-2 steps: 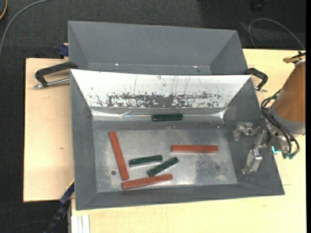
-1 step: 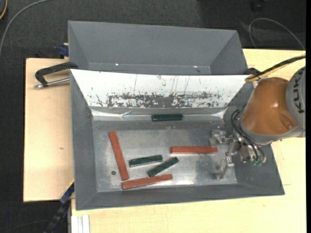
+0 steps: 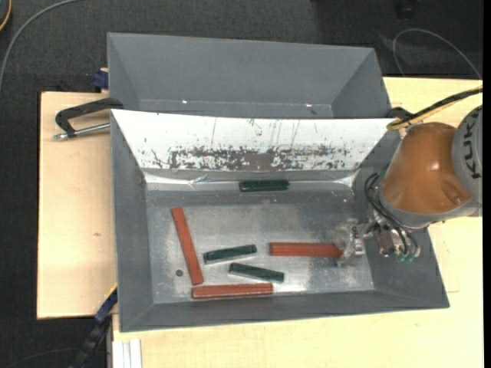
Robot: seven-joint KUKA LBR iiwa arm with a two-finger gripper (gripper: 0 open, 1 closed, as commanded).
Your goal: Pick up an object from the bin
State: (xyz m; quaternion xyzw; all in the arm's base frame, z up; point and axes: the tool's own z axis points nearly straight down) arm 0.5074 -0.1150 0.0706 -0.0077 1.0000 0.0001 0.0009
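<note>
Now you have the gripper (image 3: 347,248) low in the right part of the grey metal bin (image 3: 130,228), down near the floor and close to the right wall, with the arm's orange wrist cover (image 3: 420,176) above and to the right of it. It sits at the right end of a long flat reddish-brown bar (image 3: 301,249), which lies left to right on the bin floor. You cannot tell from this view whether the gripper is wide, narrow or clamped on that bar. Just left of the bar lies a short dark green bar (image 3: 230,254), and a second dark green bar (image 3: 256,272) lies a little nearer, tilted, close to the first but apart from it. Along the near wall you see a second reddish-brown bar (image 3: 232,290), lying left to right. A third reddish-brown bar (image 3: 186,245) runs slantwise on the left, its near end close to the left end of the second. A third dark green bar (image 3: 263,185) lies at the foot of the far wall, well apart from the gripper.
</note>
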